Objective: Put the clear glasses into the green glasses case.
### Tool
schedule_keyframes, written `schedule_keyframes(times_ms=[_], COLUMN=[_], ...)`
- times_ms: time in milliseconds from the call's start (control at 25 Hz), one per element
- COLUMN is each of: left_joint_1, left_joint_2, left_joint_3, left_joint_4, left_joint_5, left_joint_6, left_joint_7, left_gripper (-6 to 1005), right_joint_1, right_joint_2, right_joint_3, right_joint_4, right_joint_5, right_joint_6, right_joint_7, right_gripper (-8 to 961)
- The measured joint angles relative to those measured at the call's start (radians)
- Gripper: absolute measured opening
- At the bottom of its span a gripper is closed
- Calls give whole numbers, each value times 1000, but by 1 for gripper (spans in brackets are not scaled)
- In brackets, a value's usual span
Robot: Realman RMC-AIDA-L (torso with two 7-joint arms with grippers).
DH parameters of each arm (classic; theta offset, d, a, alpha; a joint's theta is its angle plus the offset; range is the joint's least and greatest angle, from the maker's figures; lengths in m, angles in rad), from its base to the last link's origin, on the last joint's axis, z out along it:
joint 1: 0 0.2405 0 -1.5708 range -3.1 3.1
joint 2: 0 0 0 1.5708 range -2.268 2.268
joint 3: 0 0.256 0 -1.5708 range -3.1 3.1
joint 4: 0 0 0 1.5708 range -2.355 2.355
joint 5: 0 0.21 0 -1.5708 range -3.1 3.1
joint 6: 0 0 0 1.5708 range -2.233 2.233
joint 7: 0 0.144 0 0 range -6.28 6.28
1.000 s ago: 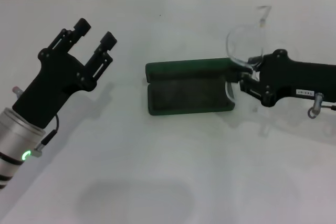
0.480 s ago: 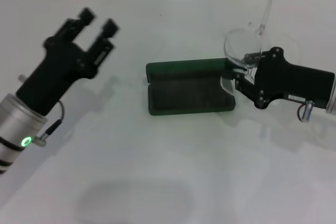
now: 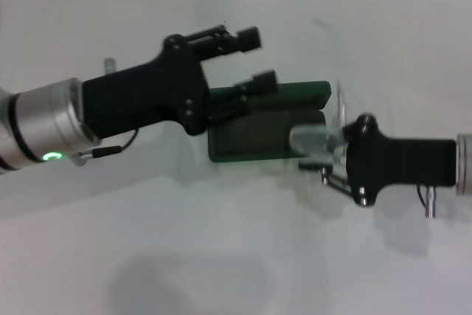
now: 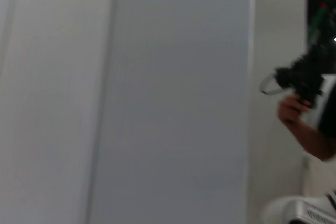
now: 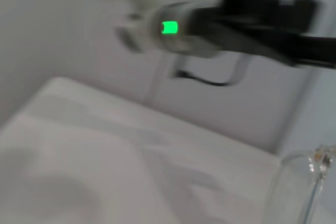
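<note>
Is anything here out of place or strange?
Nothing is damaged or spilled. The clear glasses are not in the green glasses case; the right gripper holds them at its right end. The left gripper hovers over the lid, jaws open.

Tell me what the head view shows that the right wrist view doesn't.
Only the head view shows the open green glasses case, the left gripper open above its left end, and the right gripper shut on the clear glasses at the case's right end. Both views show the wall behind the table. Both show the glasses' clear lens, the left arm's green light and the white table.
</note>
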Motion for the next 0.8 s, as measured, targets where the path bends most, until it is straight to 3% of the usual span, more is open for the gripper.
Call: schedule_keyframes(times_ms=[200, 480, 520, 800], left_joint_1=[-54, -119, -149, -189], left_joint_2=[-3, -5, -3, -2], left_joint_3=[1, -3, -8, -6], left_joint_4=[22, 22, 19, 18], left_joint_5=[77, 163, 201, 259], left_joint_6=[3, -12, -54, -136], left_joint_7=[-32, -131, -215, -346], left_gripper=[602, 602, 602, 601], right_joint_1=[5, -5, -5, -3], right_joint_2=[-2, 7, 8, 9], right_joint_3=[0, -9, -13, -17], right_joint_4=[-43, -64, -65, -68], right_joint_5=[-103, -112, -108, -87], right_joint_6=[-72, -103, -108, -119], right_joint_7=[-3, -124, -140, -217], right_gripper=[123, 123, 123, 123])
